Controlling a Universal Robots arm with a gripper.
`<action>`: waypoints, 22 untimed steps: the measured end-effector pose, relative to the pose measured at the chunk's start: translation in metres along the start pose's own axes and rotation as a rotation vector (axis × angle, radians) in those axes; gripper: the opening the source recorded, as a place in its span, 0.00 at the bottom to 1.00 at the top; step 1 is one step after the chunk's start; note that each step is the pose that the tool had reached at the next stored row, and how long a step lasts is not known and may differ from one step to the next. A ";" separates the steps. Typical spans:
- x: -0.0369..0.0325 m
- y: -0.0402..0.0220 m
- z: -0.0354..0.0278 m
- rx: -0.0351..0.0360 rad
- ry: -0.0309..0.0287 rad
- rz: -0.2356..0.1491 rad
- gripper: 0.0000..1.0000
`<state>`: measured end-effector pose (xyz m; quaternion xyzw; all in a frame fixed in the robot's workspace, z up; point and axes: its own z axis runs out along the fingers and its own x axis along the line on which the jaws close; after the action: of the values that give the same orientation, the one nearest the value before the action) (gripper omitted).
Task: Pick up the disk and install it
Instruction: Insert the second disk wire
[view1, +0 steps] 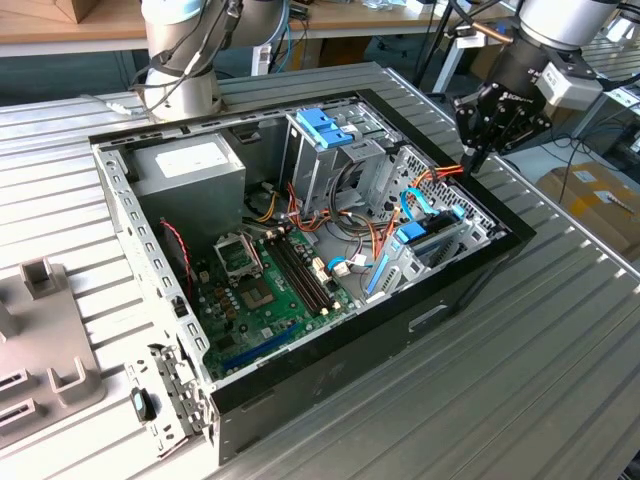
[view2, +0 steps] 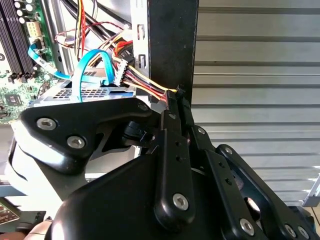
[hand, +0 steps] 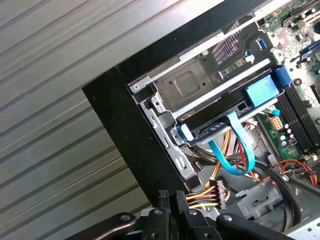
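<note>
The disk (view1: 435, 240) stands on edge in the lower bay at the front corner of the open computer case (view1: 470, 275). Its light-blue carrier rail (hand: 261, 91) shows, and a blue data cable (hand: 235, 160) loops out from its end. My gripper (view1: 472, 158) hangs over the case's rim on the exterior view's right, above and beyond the disk. Its fingers are shut in both wrist views (view2: 176, 97) (hand: 171, 196). A yellow, red and black wire bundle (view2: 145, 85) with a white plug (hand: 218, 191) runs right up to the fingertips. They pinch it.
A metal drive cage with a blue bracket (view1: 322, 128) stands mid-case, with the power supply (view1: 190, 165) and motherboard (view1: 260, 290) beside it. The arm's base (view1: 180, 60) sits behind the case. Grey fixtures (view1: 40, 330) lie at the exterior view's left on the ribbed metal table (view1: 560, 350).
</note>
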<state>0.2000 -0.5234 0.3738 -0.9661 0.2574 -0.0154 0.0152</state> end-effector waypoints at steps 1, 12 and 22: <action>0.0000 0.0000 0.0000 0.0002 -0.0001 0.000 0.16; -0.0034 0.0019 0.0002 -0.0010 0.0016 0.041 0.16; -0.0035 0.0020 0.0009 -0.0030 0.0051 0.135 0.16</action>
<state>0.1961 -0.5234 0.3728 -0.9465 0.3220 -0.0164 0.0141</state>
